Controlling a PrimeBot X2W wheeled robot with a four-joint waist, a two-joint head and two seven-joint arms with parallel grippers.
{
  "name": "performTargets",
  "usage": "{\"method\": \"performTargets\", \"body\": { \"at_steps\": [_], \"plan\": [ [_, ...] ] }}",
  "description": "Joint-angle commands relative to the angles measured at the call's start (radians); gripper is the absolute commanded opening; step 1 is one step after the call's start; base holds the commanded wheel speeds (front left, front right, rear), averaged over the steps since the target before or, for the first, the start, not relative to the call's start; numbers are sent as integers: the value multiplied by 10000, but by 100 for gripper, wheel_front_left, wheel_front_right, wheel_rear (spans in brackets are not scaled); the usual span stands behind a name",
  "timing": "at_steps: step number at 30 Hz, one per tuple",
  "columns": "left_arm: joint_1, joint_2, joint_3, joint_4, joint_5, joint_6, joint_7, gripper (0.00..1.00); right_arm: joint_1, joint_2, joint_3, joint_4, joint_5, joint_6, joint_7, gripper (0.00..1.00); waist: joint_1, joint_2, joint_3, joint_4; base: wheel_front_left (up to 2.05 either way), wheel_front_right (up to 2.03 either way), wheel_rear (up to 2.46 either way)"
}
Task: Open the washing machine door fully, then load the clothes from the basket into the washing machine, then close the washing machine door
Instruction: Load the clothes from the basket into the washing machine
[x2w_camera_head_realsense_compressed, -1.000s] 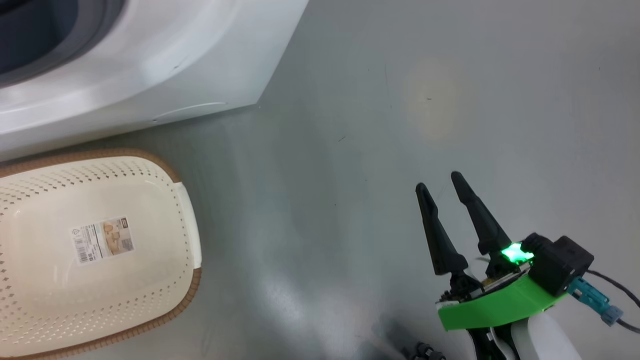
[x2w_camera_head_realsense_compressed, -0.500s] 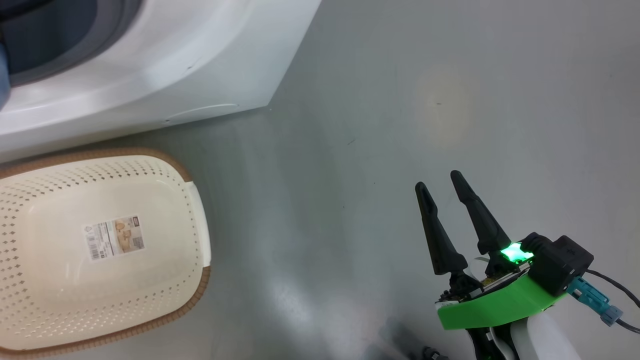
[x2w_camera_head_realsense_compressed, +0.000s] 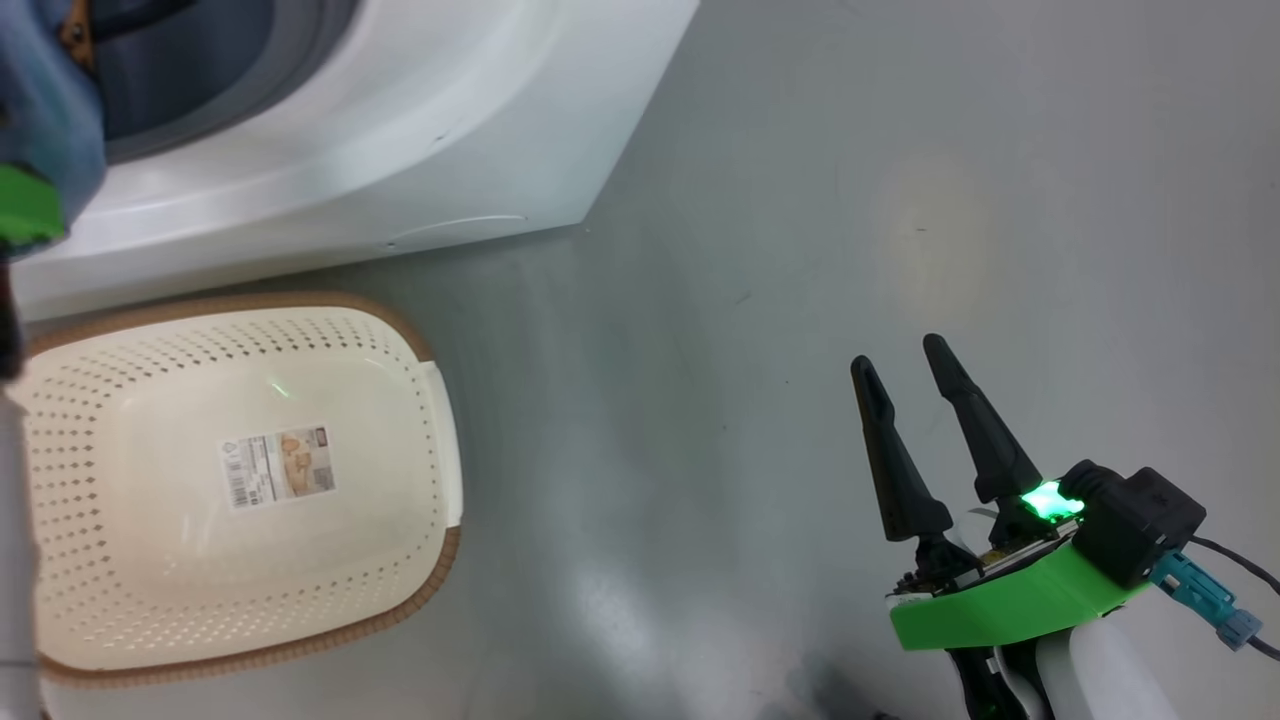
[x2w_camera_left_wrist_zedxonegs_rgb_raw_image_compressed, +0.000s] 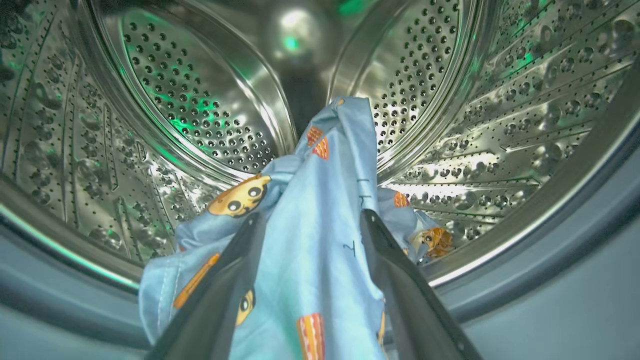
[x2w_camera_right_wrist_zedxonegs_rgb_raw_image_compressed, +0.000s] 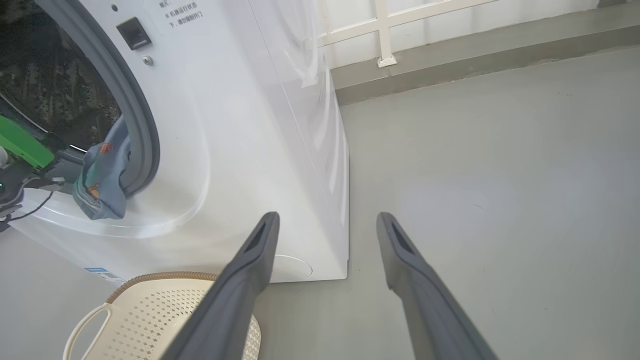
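Observation:
The light blue clothes (x2w_camera_left_wrist_zedxonegs_rgb_raw_image_compressed: 310, 260) with orange-brown cartoon figures drape over the lip of the washing machine's steel drum (x2w_camera_left_wrist_zedxonegs_rgb_raw_image_compressed: 200, 100). My left gripper (x2w_camera_left_wrist_zedxonegs_rgb_raw_image_compressed: 312, 217) is open at the drum mouth, its fingers spread with the cloth lying loose between them. In the right wrist view the blue garment (x2w_camera_right_wrist_zedxonegs_rgb_raw_image_compressed: 102, 180) hangs over the grey gasket (x2w_camera_right_wrist_zedxonegs_rgb_raw_image_compressed: 142, 110). The cream basket (x2w_camera_head_realsense_compressed: 400, 325) stands on the floor before the washing machine (x2w_camera_head_realsense_compressed: 400, 130), holding nothing but its label sticker (x2w_camera_head_realsense_compressed: 278, 466). My right gripper (x2w_camera_head_realsense_compressed: 898, 355) is open above bare floor. The washing machine door is out of view.
Grey floor (x2w_camera_head_realsense_compressed: 760, 250) stretches right of the machine. A low wall ledge with a white railing post (x2w_camera_right_wrist_zedxonegs_rgb_raw_image_compressed: 385, 60) runs behind it. The machine front carries a dark latch socket (x2w_camera_right_wrist_zedxonegs_rgb_raw_image_compressed: 134, 32) and a round flap (x2w_camera_right_wrist_zedxonegs_rgb_raw_image_compressed: 292, 267) near its base.
The whole head picture has shifted right, so the camera has moved. The blue garment and my left arm's green mount now show at its top left corner. The right gripper holds its stance.

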Motion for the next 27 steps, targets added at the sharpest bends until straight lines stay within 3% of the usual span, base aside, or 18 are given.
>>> {"method": "performTargets", "body": {
  "at_steps": [1, 14, 27],
  "plan": [
    [573, 274, 184, -538, 22, -30, -38, 100, 68, -79, 110, -223, -79, 16, -48, 100, 0, 0, -122, 170, 0, 0, 0],
    [2772, -277, 865, -2143, 288, -30, -38, 100, 346, -259, -256, -270, -104, 16, -48, 100, 0, 0, -464, 685, 0, 0, 0],
    [6171, -703, 1587, -4219, 264, -30, -38, 100, 820, -516, -546, -207, -32, 16, -48, 100, 0, 0, -1010, 1064, 0, 0, 0]
  ]
}}
